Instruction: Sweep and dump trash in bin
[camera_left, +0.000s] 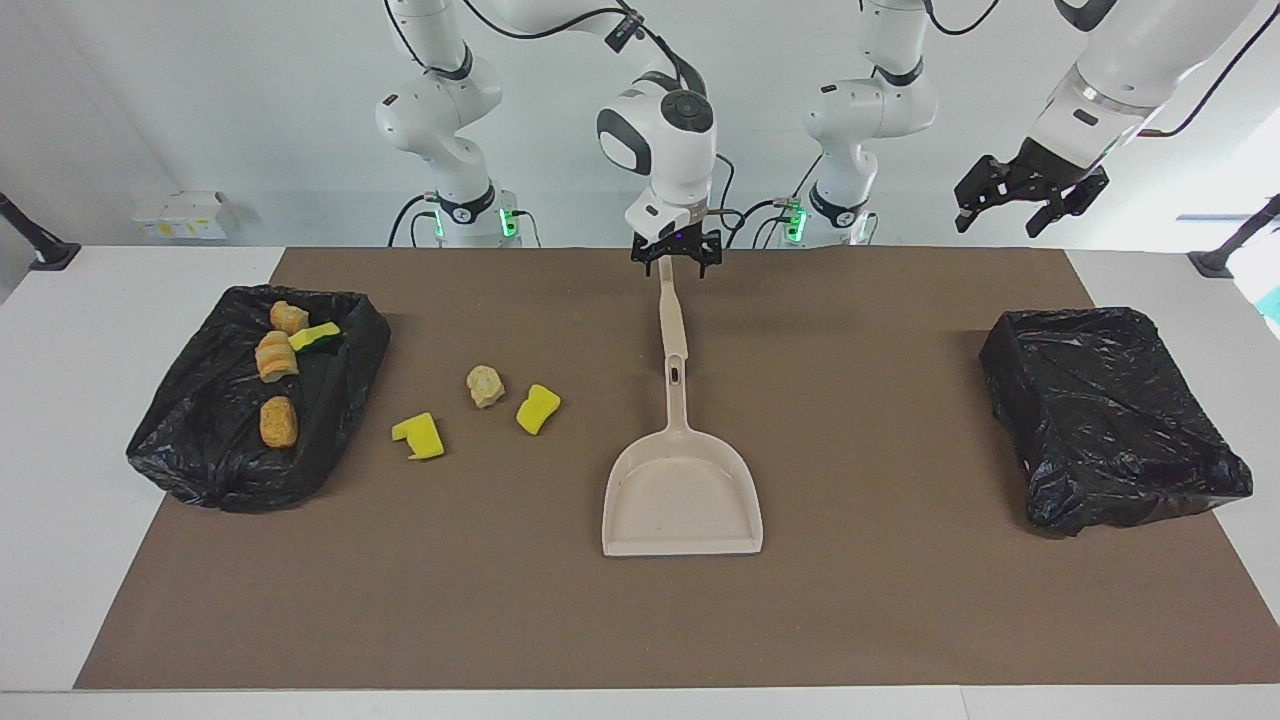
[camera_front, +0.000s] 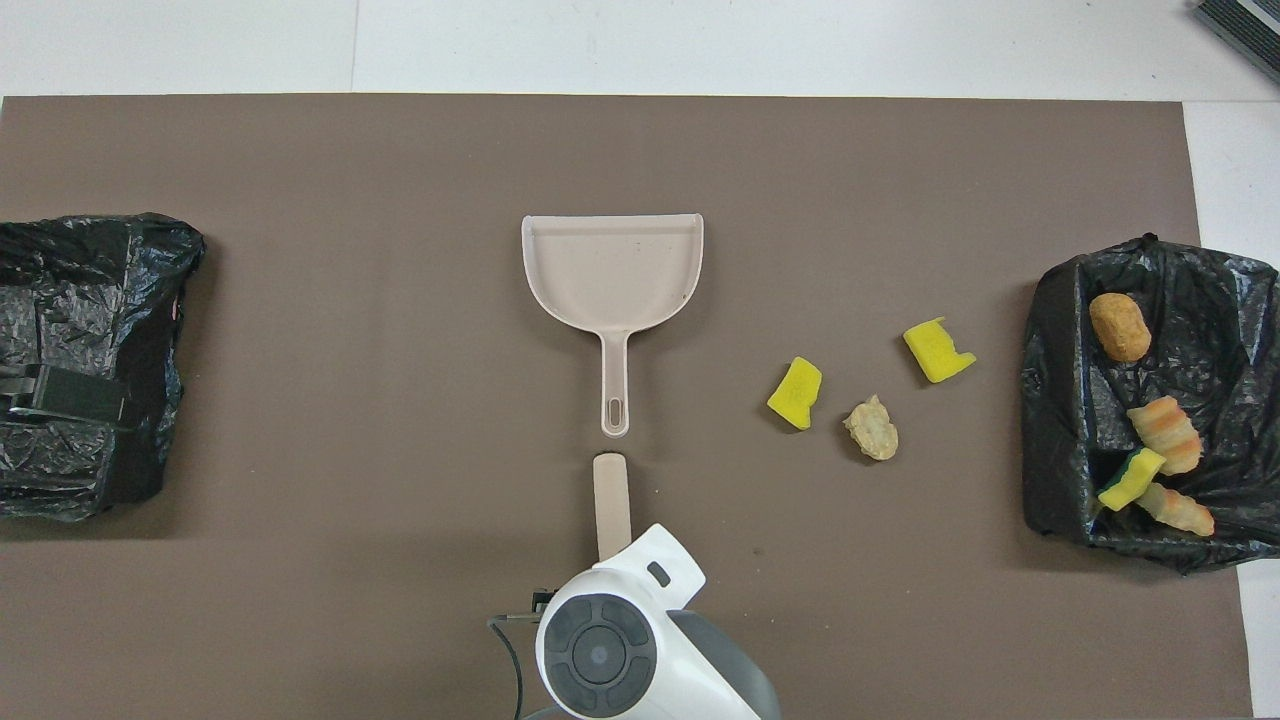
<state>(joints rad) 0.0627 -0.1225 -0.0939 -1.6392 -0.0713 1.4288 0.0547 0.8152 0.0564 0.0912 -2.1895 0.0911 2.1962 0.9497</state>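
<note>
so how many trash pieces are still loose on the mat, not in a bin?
3. A notched yellow sponge piece lies nearest the bin at the right arm's end. A tan lump and another yellow sponge piece lie between it and the dustpan.

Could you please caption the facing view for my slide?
Right gripper above the brush, dustpan empty, three scraps unswept.

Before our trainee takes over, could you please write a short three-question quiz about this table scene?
1. How many scraps lie loose on the mat, outside the bin?
2. True or false: the dustpan holds a scrap.
3. Which hand is over the separate beige handle? A: left. B: right.

Key: 1, three. 2, false. 3, B: the right hand.
</note>
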